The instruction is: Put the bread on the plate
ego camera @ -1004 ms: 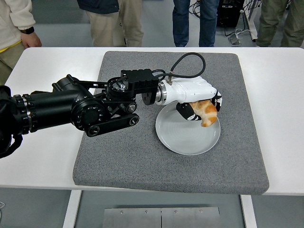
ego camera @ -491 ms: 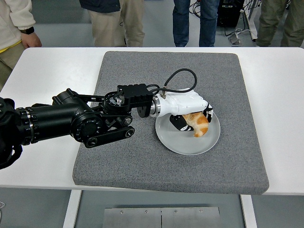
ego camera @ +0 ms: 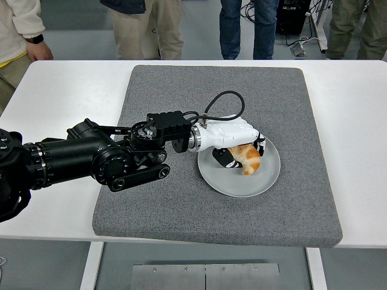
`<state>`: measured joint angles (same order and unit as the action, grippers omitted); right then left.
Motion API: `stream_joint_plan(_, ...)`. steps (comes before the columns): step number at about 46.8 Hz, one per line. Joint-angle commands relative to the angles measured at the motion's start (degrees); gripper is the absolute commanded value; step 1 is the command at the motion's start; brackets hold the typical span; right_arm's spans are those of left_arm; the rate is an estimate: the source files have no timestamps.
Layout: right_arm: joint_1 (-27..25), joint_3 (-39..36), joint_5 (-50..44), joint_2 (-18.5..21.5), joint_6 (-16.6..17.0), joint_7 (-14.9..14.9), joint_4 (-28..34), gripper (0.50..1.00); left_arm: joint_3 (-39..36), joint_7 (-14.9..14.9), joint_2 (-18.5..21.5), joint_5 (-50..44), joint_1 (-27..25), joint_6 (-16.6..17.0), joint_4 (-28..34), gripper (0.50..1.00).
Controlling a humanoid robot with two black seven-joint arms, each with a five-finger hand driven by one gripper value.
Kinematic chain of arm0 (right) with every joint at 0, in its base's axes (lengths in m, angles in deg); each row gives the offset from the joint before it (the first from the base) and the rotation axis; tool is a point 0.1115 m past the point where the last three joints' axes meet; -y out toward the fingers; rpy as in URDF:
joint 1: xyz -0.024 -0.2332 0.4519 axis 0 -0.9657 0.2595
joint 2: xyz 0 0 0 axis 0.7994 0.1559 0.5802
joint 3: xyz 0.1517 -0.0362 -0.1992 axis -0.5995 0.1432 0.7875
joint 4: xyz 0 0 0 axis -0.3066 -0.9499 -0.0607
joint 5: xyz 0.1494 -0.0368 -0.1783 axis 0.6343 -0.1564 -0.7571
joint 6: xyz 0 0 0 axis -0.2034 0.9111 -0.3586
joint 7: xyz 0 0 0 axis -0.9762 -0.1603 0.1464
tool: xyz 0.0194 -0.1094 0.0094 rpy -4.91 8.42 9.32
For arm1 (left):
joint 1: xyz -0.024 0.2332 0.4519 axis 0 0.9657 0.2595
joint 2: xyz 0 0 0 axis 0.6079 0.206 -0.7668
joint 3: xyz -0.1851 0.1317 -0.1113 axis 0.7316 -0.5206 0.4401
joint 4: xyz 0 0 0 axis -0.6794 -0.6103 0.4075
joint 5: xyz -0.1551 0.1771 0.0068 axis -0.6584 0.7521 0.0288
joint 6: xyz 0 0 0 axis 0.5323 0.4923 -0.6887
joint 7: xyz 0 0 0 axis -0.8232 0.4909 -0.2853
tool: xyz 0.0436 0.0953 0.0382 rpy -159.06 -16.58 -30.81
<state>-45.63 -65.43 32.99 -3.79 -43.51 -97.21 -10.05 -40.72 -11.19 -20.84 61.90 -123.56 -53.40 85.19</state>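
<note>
**Bread held low over the plate**

Reaching in from nine o'clock across the white table [ego camera: 54, 90] and the grey mat [ego camera: 181, 205]: one black left arm [ego camera: 91, 160], jointed links lying low and near-level, ending in the white-shelled left hand [ego camera: 233, 140] with a black cable looped above the wrist. Palm turned down, knuckles toward three o'clock, dark-tipped fingers [ego camera: 222, 158] curled under and around the bread [ego camera: 247, 157] — closed on it, thumb side at about seven o'clock of the loaf, another finger hooked over at one o'clock.

Golden-brown and curved, the bread, tucked beneath the palm with its lower end poking out toward five o'clock. Over the middle of the grey plate [ego camera: 260, 181], inside the rim; touching the plate's surface or just above it — cannot tell from this view.

Plate resting on the mat, a little toward three o'clock of the mat's middle, its nine-to-twelve o'clock edge covered by the hand.

Standing beyond the table's far edge at twelve o'clock, several people [ego camera: 242, 24], mostly legs in view.
</note>
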Motion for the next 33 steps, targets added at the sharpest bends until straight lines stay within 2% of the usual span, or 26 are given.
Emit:
stream_joint_plan(1, 0.00, 0.00, 0.00, 0.00, 0.00, 0.00, 0.00, 1.000, 0.01, 0.11, -0.09, -0.01, 0.16, 0.09, 0.01, 0.500)
stream_joint_plan(28, 0.00, 0.00, 0.00, 0.00, 0.00, 0.00, 0.00, 1.000, -0.87, -0.06, -0.88, -1.32, 0.60, 0.79, -0.96, 0.500)
stream_joint_plan(29, 0.00, 0.00, 0.00, 0.00, 0.00, 0.00, 0.00, 1.000, -0.87, -0.06, -0.88, -1.33, 0.60, 0.79, -0.96, 0.549)
stream_joint_plan(30, 0.00, 0.00, 0.00, 0.00, 0.00, 0.00, 0.00, 1.000, -0.87, -0.06, -0.88, -1.33, 0.60, 0.79, -0.87, 0.710)
stream_joint_plan(31, 0.00, 0.00, 0.00, 0.00, 0.00, 0.00, 0.00, 1.000, -0.78, -0.15, -0.80, -1.41, 0.60, 0.79, -0.87, 0.839)
stream_joint_plan(32, 0.00, 0.00, 0.00, 0.00, 0.00, 0.00, 0.00, 1.000, -0.61, -0.24, -0.80, -1.41, 0.60, 0.79, -0.87, 0.894)
stream_joint_plan(33, 0.00, 0.00, 0.00, 0.00, 0.00, 0.00, 0.00, 1.000, -0.60, -0.24, -0.80, -1.50, 0.51, 0.79, -0.87, 0.901)
